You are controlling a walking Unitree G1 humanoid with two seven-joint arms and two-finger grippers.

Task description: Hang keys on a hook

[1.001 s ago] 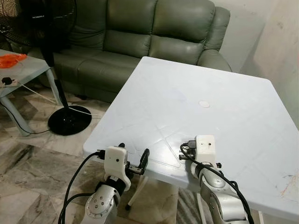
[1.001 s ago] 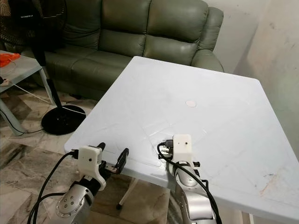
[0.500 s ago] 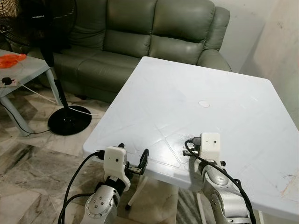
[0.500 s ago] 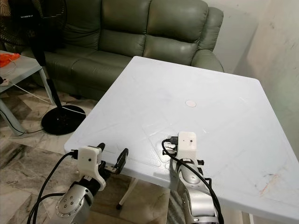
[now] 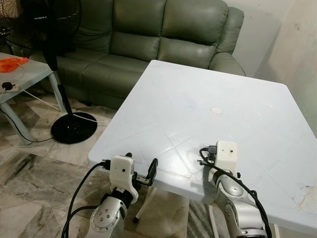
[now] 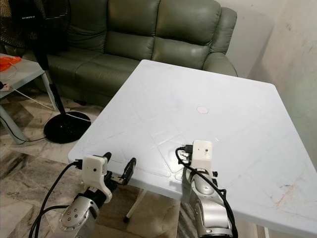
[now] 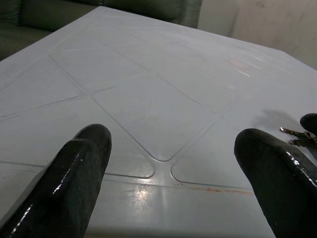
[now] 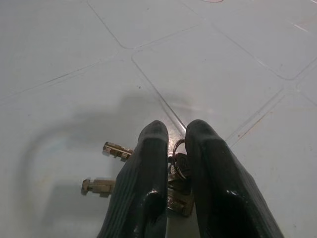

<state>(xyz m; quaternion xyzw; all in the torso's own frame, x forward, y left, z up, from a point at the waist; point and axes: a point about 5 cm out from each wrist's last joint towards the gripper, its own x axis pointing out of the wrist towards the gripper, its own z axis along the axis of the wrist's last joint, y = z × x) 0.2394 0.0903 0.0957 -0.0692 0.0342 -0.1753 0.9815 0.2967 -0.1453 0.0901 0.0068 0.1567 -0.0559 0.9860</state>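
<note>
Head views: the right gripper (image 5: 202, 159) sits low over the near part of the white surface (image 5: 237, 114), its fingers hidden behind the wrist camera box. The left gripper (image 5: 141, 171) hangs at the near edge, just off the surface, fingers spread with nothing between them. No hook can be made out in these views (the sofa (image 5: 148, 34) and a standing fan (image 5: 54, 64) lie beyond the surface).

Left wrist view: two fingers (image 7: 81, 168) stand wide apart over bare surface. The keys (image 7: 296, 136) appear at the frame margin, well off to the right arm's side.

Right wrist view: the two fingers (image 8: 143, 183) are drawn close together, and the keys (image 8: 176, 171) lie directly between and under the tips, with the ring in the narrow gap. Two key blades project sideways from the bunch, across the finger axis. The fingers appear clamped on the bunch, resting on or just above the surface.

Judgement: the right arm is the working arm; the keys lie at its fingertips, so the next move is a lift.
</note>
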